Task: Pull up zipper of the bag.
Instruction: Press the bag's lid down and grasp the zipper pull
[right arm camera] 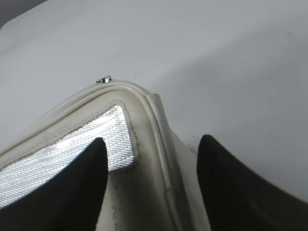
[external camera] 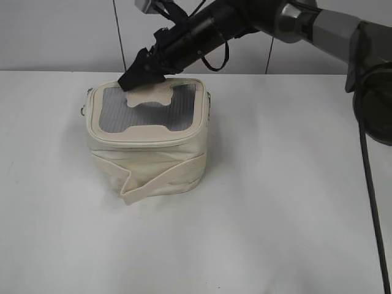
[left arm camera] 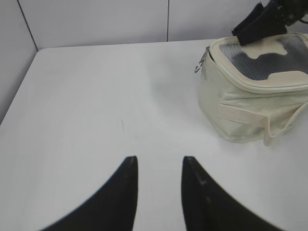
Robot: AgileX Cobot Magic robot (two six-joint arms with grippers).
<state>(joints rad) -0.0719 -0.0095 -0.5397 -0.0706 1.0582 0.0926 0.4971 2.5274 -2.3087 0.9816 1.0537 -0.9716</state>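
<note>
The cream bag (external camera: 147, 165) stands left of the table's middle, its grey lid (external camera: 116, 113) facing up. The zipper (external camera: 141, 142) runs round the lid's rim, with a silver ring pull (external camera: 82, 111) at the left corner. My right gripper (external camera: 138, 79) reaches across to the lid's back left corner. In the right wrist view it (right arm camera: 154, 138) is open, its fingers astride the zipper track (right arm camera: 161, 139), and a small silver slider (right arm camera: 103, 80) shows beyond the corner. My left gripper (left arm camera: 159, 159) is open over bare table, left of the bag (left arm camera: 240, 115). It is out of the exterior view.
A flat cream strap (external camera: 165, 180) hangs across the bag's front. The white table (external camera: 275, 214) ends at a grey wall behind the bag. Black cables hang behind the right arm (external camera: 318, 24).
</note>
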